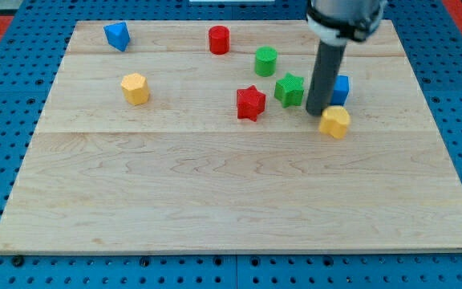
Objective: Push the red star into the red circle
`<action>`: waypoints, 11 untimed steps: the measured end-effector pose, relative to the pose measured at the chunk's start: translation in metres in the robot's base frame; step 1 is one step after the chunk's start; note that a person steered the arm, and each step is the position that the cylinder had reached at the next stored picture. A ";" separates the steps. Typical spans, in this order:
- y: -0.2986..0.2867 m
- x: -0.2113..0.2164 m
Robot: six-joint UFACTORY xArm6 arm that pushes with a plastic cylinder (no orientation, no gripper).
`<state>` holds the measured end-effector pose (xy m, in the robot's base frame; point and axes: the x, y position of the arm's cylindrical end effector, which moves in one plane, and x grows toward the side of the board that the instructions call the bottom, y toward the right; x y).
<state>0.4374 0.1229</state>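
The red star (250, 103) lies near the middle of the wooden board (215, 193). The red circle (219, 39) stands up and to the left of it, near the board's top edge. My tip (316, 111) is to the right of the red star, past the green star (289, 89) that lies between them. The tip is close to the left of the yellow heart-shaped block (335, 121) and in front of the blue cube (340, 89), which the rod partly hides.
A green circle (265, 61) stands just above the green star, between the red star and the board's top. A blue triangular block (117, 35) is at the top left. A yellow hexagon (135, 88) lies on the left side.
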 end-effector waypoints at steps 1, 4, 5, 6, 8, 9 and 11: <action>-0.046 0.020; -0.113 -0.054; -0.150 -0.040; -0.150 -0.096; -0.154 -0.119; -0.162 -0.137; -0.195 -0.146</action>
